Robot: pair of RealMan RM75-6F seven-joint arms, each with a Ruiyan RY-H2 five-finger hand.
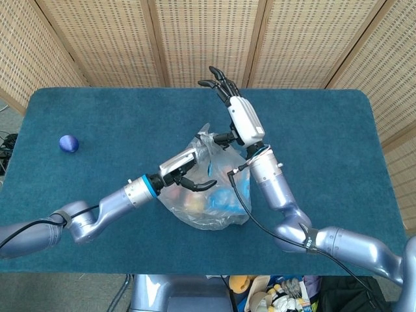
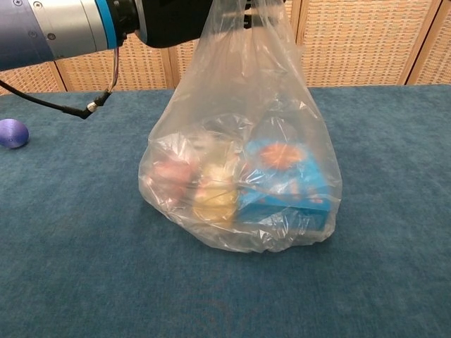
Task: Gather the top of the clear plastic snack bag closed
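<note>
The bag (image 1: 207,195) sits mid-table (image 1: 78,214), snacks inside. Your left hand (image 1: 185,174) is at the bag's gathered top on its left side, fingers mostly open; whether they clamp plastic, you cannot tell. Your right hand (image 1: 235,114) rises behind the bag, thumb reaching to the top, fingers spread. A ball (image 1: 69,143) lies far left of the bag.

Both views are bright and evenly lit, soft and diffuse, with no hard-edged shadows; in the head view the blue counter (image 1: 97,110) brightens slightly toward 12 o'clock; a faint soft shadow sits under the clear bag (image 2: 239,169) at 6 o'clock in the chest view; pale glare streaks run down the plastic's folds and wash out the contents behind them; the white shell of the right hand (image 1: 243,120) is close to overexposed; the chest view softens toward 6 o'clock, where the counter's nap blurs.
</note>
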